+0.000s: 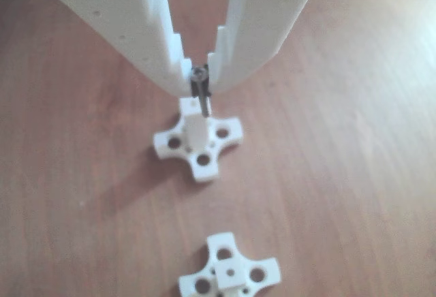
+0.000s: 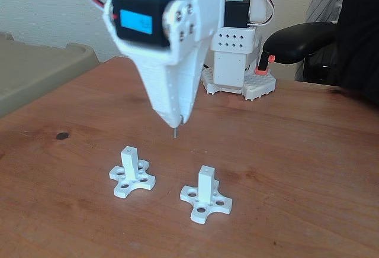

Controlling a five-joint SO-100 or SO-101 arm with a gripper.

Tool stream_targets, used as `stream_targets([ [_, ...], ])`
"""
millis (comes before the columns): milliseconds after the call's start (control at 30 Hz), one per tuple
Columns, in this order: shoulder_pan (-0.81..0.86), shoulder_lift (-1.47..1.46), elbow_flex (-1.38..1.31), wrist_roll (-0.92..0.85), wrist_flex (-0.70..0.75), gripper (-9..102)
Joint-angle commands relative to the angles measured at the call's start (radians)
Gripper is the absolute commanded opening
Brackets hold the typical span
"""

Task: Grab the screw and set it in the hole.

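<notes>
Gripper (image 2: 176, 123) was clamped on screw (image 1: 201, 92), shank vertical, tip down. Hole (image 2: 128, 149) sat atop right post in fixed view, at approx 5 o'clock from the tip, near but not yet under it; judged needs shift that way, then descent. Second post (image 2: 205, 182) stood at 8 o'clock, apart. Nothing obstructing.
</notes>
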Motion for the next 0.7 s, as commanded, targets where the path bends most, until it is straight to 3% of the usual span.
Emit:
stream_targets([
  [0, -0.046, 0.117, 0.012, 0.009, -0.021, -4],
  [400, -0.086, 0.118, 0.094, 0.034, -0.091, -4],
  [467, -0.098, 0.091, 0.169, 0.043, -0.178, -4],
  [667, -0.1, 0.08, 0.17, 0.043, -0.183, -4],
])
